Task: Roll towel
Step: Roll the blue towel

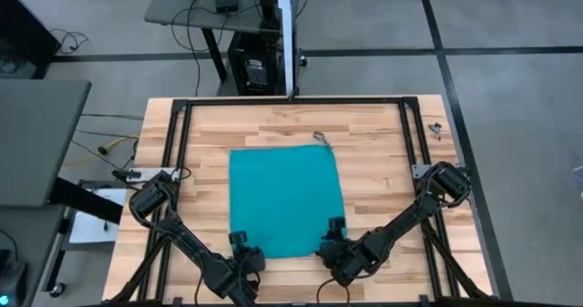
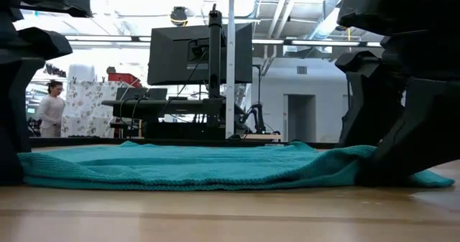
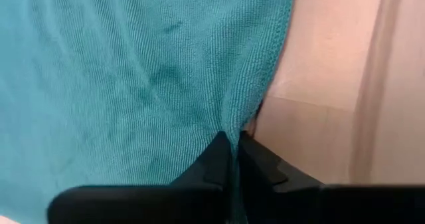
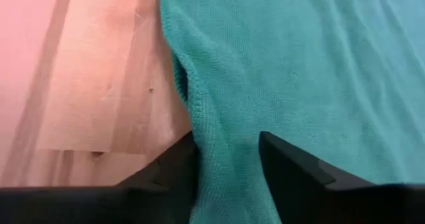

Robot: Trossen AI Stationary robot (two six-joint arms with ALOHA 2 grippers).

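Wooden plank table with black frame rails. Beyond its far edge: a monitor on a stand, a desk with cables. Far left in the room, a person standing beside patterned boxes.

Both arms are matte black, built of jointed, angular segments, each ending in a black claw, left claw and right claw, with flat, wedge-shaped fingers.

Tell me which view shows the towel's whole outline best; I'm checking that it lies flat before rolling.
The high view: the whole teal towel shows as a flat rectangle on the table. The low view shows only its near edge, slightly rumpled; each wrist view shows one near corner at that arm's claw.
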